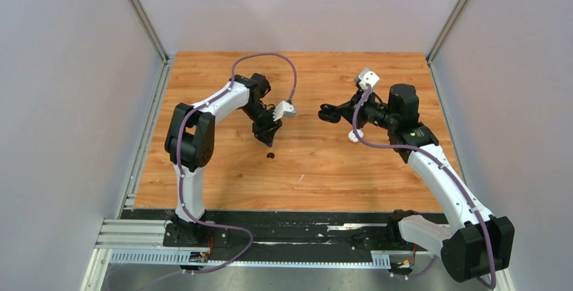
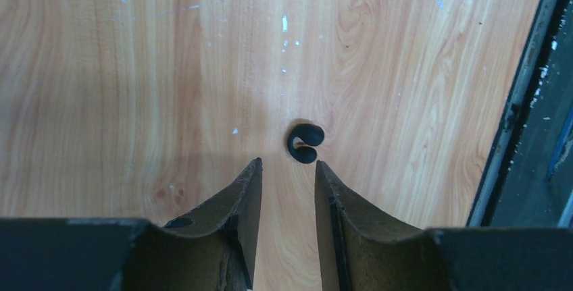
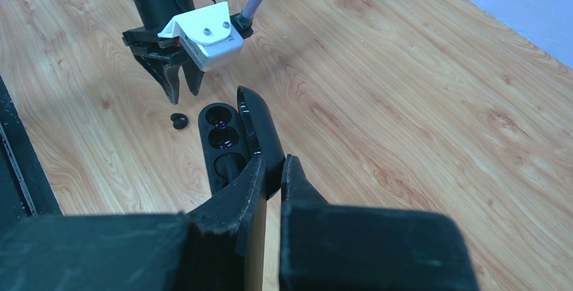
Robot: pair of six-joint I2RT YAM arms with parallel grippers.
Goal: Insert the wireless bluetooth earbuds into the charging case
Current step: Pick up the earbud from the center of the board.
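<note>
A: Start on the left. Your left gripper (image 2: 288, 164) is at the bottom middle of its own camera picture. Its two fingers stand partly apart, and you can see only bare table (image 2: 135, 68) between them. It holds nothing and touches nothing.

B: Yes, and you can see the black earbud (image 2: 305, 143) lying on the wood just past those fingertips. It is a little right of the gap, in the middle of that picture.

A: Now go right. Your charging case (image 3: 219, 144) is black, with its lid up. It sits left of the middle in the right wrist picture. The two holes at its far end look empty.

B: Your right gripper (image 3: 276, 164) is at the bottom middle of that picture. It is pinched tight on the near end of the case.
</note>
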